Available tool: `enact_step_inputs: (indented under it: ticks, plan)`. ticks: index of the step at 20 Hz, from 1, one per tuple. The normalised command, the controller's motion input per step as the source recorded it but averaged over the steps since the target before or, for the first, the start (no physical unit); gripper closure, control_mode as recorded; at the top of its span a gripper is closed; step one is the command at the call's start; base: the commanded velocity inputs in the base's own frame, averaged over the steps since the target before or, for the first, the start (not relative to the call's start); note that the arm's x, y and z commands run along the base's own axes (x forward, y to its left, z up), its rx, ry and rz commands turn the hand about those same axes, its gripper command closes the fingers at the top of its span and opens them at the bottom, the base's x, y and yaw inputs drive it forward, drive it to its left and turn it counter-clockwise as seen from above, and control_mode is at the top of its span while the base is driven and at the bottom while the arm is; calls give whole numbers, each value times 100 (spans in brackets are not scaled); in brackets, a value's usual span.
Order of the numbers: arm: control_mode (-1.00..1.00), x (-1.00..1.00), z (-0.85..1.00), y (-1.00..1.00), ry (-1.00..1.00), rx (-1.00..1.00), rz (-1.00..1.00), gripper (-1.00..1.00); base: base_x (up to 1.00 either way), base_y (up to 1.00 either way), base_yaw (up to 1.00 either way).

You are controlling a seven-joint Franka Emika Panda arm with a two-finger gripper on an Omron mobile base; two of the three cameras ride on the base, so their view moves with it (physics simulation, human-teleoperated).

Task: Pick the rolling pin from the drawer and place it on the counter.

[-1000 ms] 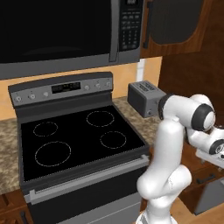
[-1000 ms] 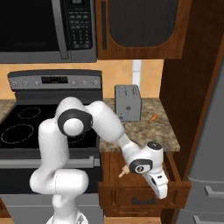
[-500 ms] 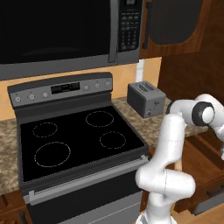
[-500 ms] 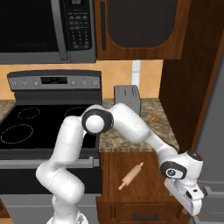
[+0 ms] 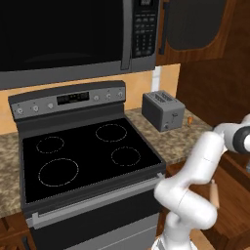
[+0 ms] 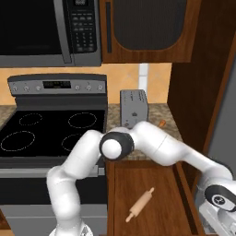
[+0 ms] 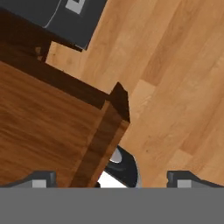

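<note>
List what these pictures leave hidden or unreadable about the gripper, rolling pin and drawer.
- Gripper: hand view shows just the fingertips, spread apart; nothing between them.
- Rolling pin: whole in the right base view; in the left base view the arm hides only its near end.
- Drawer: its front is cut off by the right base view's bottom edge.
- Small orange thing near the toaster: too small to identify.

Even, shadowless rendered light; all three views bright and sharp; the glossy black stove top (image 5: 88,156) shows faint sheen; the warm tan plank floor (image 7: 175,87) looks slightly soft; no edge distortion.
</note>
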Motion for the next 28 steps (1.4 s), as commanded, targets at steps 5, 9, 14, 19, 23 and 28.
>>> enact_step_inputs:
  ticks: [5,9,14,19,23,28]
  plan:
    - [-100,4,82,100,-6,-1,3,-100,0,0,0]
    - [-100,5,7,100,-9,-8,11,-100,0,0,0]
    - [-100,38,0,100,-13,-11,6,-100,0,0,0]
    - [-100,96,-5,84,-10,-6,7,-100,0,0,0]
    - [-100,66,-57,100,18,-25,12,-100,0,0,0]
    - [-100,32,-65,54,29,-19,9,-100,0,0,0]
